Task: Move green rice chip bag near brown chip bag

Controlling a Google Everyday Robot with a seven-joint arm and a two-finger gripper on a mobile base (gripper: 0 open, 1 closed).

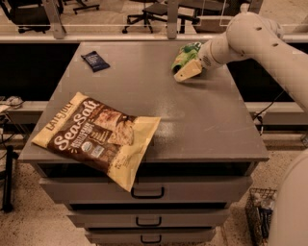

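Note:
The green rice chip bag (186, 53) is at the back right of the grey cabinet top (192, 120), between the fingers of my gripper (183, 66). The gripper is starting to close on it, with one cream finger (187, 71) showing below the bag and pointing left. The white arm reaches in from the right. The brown chip bag (96, 137), with white "Sea Salt" lettering, lies flat at the front left, and one corner hangs over the front edge. It is well apart from the green bag.
A small dark blue packet (95, 61) lies at the back left of the top. The cabinet has drawers with handles (147, 194) below. Office chairs (149, 14) stand behind. A wire basket (257, 214) sits on the floor at the right.

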